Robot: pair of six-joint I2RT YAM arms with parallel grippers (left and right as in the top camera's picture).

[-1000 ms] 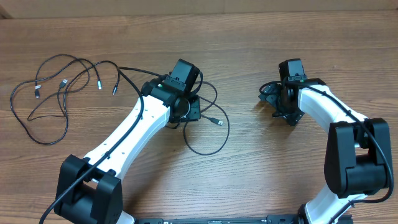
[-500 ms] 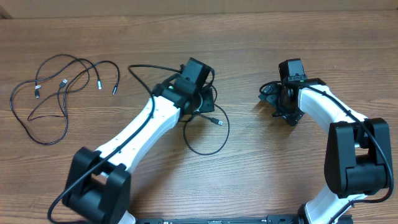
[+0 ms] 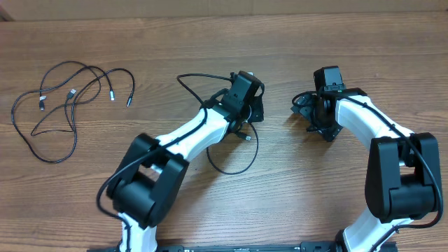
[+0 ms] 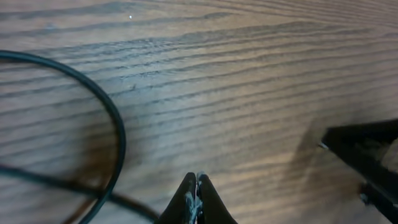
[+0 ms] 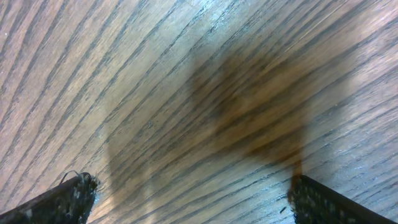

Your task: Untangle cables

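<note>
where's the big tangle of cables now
In the overhead view, the tangle of cables lies at the table's far left, well clear of the left arm.

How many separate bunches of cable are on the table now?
2. One tangle lies at the table's far left; one loop lies mid-table by the left claw, partly hidden under the left arm.
</note>
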